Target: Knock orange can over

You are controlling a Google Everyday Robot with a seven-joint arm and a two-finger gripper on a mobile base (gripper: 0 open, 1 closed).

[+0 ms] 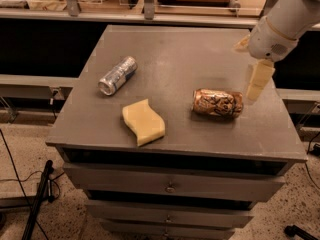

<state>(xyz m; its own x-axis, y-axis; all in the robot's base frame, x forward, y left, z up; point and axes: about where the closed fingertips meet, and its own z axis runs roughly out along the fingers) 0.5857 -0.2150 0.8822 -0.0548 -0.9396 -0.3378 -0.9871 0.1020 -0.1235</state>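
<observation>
The orange can (218, 103) is lying flat on its side on the desk (190, 54). It is not standing up. So the job looks done: the can is knocked over, and nothing seems left to push.

The gripper (254, 96) hangs over the right side of the desk, near the edge. Its fingers (259, 81) are wide open, though they look like one pale block. They hold nothing. The orange can lies just beside the fingers, on their left in the picture and a bit closer to the front of the desk. The fingertips and the can do not seem to touch.

Two other things are on the desk. A yellow sponge (143, 122) lies well away from the fingers, past the orange can, toward the front. A silver can (117, 75) is even farther from the fingers, on the far left, and it lies on its side too.

Nothing sits between the fingers and the orange can. The sponge and the silver can are not in the way.
</observation>
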